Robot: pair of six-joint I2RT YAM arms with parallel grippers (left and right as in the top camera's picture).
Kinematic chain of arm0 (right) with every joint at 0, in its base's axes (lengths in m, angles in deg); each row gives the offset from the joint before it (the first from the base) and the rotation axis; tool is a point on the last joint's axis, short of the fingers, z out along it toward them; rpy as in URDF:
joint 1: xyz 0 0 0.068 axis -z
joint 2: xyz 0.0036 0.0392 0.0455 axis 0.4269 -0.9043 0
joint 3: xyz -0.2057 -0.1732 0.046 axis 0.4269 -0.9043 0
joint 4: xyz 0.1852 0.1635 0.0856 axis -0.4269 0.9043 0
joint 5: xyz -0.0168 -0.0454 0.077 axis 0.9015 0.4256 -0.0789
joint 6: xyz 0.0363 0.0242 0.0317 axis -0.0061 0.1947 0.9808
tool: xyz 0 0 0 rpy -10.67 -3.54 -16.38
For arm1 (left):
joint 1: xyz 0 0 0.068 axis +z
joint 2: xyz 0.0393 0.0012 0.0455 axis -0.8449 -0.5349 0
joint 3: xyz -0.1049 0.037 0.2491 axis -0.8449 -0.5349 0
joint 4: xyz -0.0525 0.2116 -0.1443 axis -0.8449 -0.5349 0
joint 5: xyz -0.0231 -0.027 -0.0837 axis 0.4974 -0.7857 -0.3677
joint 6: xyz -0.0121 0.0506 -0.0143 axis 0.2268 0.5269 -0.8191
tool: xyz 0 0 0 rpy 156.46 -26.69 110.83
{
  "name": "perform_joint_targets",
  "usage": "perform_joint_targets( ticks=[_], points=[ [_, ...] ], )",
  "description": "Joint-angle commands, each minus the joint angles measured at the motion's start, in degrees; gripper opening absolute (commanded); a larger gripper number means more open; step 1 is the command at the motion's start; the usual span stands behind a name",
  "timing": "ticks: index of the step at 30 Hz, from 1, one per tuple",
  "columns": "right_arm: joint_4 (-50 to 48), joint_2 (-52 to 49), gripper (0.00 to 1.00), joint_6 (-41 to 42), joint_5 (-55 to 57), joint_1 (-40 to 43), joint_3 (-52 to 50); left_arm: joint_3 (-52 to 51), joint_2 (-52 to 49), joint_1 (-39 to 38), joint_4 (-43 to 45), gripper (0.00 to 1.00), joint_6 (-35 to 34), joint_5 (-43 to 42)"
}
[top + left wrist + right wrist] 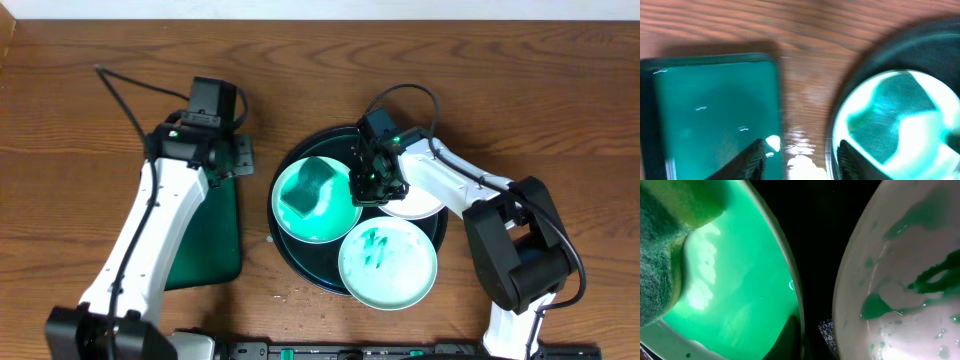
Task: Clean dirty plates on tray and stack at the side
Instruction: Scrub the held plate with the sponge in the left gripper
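Right tool [807, 339]: pressed together, low over the black round tray [290, 255], right at the rim of the sponge plate [330, 228]; whether it pinches that rim I cannot tell.
Sponge plate: left part of the round tray, its bowl flooded bright green.
Sponge [308, 186]: green with a dark scouring face, lying on the far-left side of that plate.
Third plate [425, 207]: white, right part of the tray, half hidden under the right arm [470, 195].
Smeared plate [390, 275]: near-right edge of the tray, teal scribbles across its middle.
Left tool [800, 161]: spread, nothing between its fingers, hovering over bare wood between the round tray and the green tray [215, 240].
Green tray: rectangular, just left of the round tray, partly under the left arm [160, 220].
Surface [90, 60]: brown wood, carrying both trays.
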Motion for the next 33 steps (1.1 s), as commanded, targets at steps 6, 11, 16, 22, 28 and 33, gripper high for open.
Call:
perform_joint_targets(
  ticks=[6,11,16,22,28,33],
  points=[
    [1.8,-1.1,0.01,-1.8,4.4,0.5,-1.2,-0.3,-9.0,-3.8,2.2,0.49,15.3,-16.2],
    [2.0,-1.1,0.03,-1.8,4.3,0.5,-1.2,-0.3,-13.8,-5.6,2.2,0.46,22.6,-21.2],
    [2.7,-1.1,0.04,-1.8,4.4,0.5,-1.2,-0.3,-15.8,-6.8,2.4,0.46,27.2,-24.8],
    [3.2,-1.1,0.04,-1.8,4.3,0.5,-1.2,-0.5,-18.5,-7.7,5.2,0.49,27.2,-24.9],
    [3.9,-1.1,0.03,-1.8,4.4,0.5,-1.2,-0.5,-23.3,-7.7,6.3,0.5,27.2,-24.9],
    [4.5,-1.1,0.03,-1.8,4.4,0.5,-1.2,-0.5,-27.0,-7.7,6.8,0.22,27.2,-24.9]
  ],
)
